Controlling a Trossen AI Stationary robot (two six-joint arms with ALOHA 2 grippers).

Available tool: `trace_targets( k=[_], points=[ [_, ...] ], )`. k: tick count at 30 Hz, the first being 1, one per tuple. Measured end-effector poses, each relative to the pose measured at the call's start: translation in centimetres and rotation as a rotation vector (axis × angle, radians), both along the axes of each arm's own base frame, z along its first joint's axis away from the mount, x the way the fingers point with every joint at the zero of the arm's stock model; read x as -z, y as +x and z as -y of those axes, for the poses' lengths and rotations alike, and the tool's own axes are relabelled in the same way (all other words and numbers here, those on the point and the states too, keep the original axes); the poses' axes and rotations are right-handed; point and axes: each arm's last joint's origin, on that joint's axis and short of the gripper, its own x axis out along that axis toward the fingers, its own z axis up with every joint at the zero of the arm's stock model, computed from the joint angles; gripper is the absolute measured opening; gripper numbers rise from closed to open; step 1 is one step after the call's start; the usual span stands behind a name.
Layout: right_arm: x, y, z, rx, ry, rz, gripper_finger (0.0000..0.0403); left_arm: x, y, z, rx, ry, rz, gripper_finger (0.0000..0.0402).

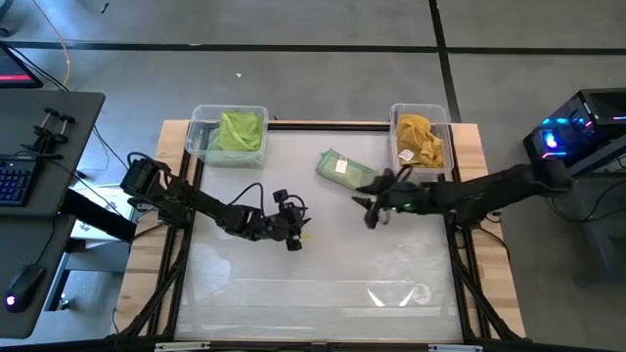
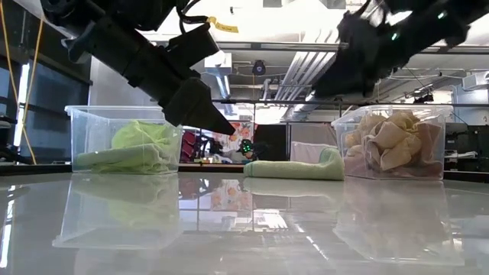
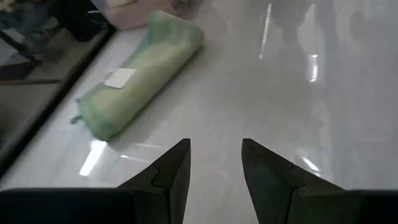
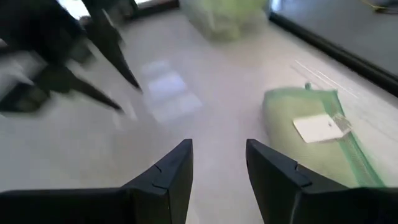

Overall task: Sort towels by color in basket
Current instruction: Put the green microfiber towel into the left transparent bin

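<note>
A pale green towel (image 1: 343, 168) with a white tag lies folded flat on the table between the two bins; it also shows in the left wrist view (image 3: 142, 73), the right wrist view (image 4: 317, 134) and the low view (image 2: 294, 168). My right gripper (image 1: 374, 217) hovers open just near of it (image 4: 217, 162). My left gripper (image 1: 293, 238) is open (image 3: 214, 158) above mid-table, left of the towel. Lime green towels (image 1: 240, 132) fill the left bin; mustard and pinkish towels (image 1: 419, 140) fill the right bin.
A clear bin (image 1: 200, 149) stands at the far left corner, another (image 1: 447, 117) at the far right. The glossy tabletop (image 1: 323, 284) spreads toward the near edge. A keyboard desk (image 1: 29, 176) sits beyond the left side, electronics (image 1: 572, 132) beyond the right.
</note>
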Motion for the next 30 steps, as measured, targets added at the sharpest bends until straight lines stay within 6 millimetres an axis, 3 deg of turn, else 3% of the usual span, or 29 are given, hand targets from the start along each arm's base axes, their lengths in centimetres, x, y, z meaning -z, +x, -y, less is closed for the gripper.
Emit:
trace_targets(
  k=[5,11,16,20,25,28,30],
  points=[
    [1.8,3.3,1.0,0.020,-0.060,-0.172,0.0144,-1.3,-1.1,0.0,-0.049,0.065,-0.036,0.0131],
    [3.6,6.5,4.7,0.086,-0.118,-0.394,0.0144,-3.1,-3.0,0.0,-0.120,0.050,-0.051,0.0131],
    [6.2,7.6,8.2,0.101,-0.028,-0.512,0.0144,-3.1,-3.7,-0.1,-0.152,0.023,-0.077,0.0131],
    [8.3,7.8,9.5,0.104,0.075,-0.559,0.0138,-2.6,-4.0,-0.1,-0.178,0.009,-0.110,0.0131],
    [9.7,8.3,8.4,0.085,0.077,-0.601,0.0074,-2.4,-4.2,-0.2,-0.189,0.004,-0.117,0.0131],
    [9.9,8.8,6.5,0.052,0.044,-0.595,0.0021,-2.6,-4.1,0.0,-0.189,0.001,-0.099,0.0131],
    [9.9,9.2,4.9,0.020,0.035,-0.567,0.0010,-2.7,-3.8,0.1,-0.186,-0.012,-0.064,0.0131]
  ],
)
